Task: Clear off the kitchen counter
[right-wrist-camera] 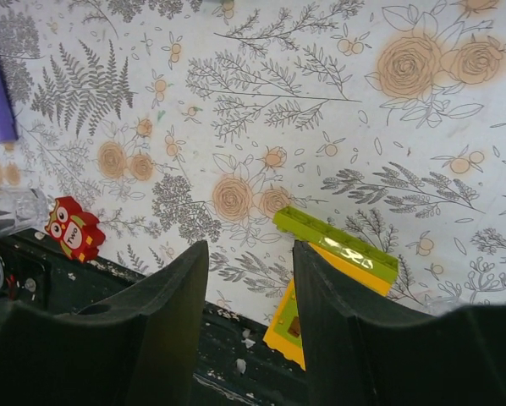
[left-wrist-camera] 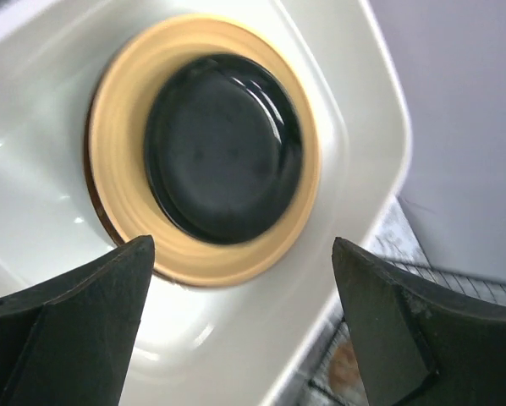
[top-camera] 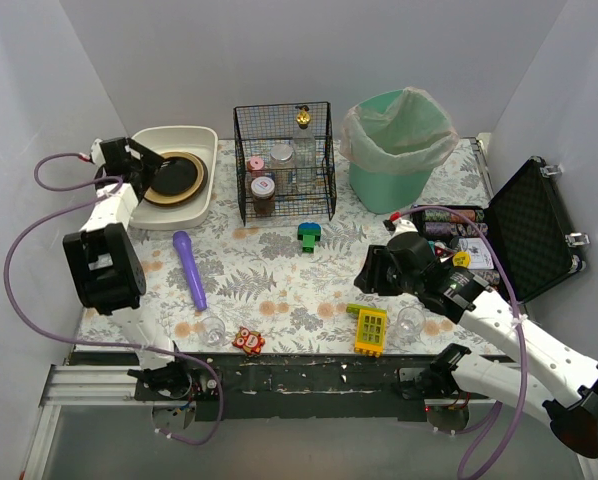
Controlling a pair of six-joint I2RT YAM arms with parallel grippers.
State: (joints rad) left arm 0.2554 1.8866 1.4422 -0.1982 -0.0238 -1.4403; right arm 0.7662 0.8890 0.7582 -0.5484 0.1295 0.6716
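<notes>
Left gripper (left-wrist-camera: 240, 254) released, empty, above plate (left-wrist-camera: 223, 148) in tub (left-wrist-camera: 359, 110), frame centre. Right gripper (right-wrist-camera: 249, 254) parted, empty, over counter (right-wrist-camera: 321, 110). Advised: centre on block (right-wrist-camera: 338, 247), lower right, before clenching.

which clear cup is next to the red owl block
The cup on the left side, just left of the owl block; the other cup stands beside the yellow block.

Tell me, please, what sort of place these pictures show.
Likely a staged kitchen counter, not a real home: floral cloth over a table, a plate in a white tub, a lined green bin.
</notes>
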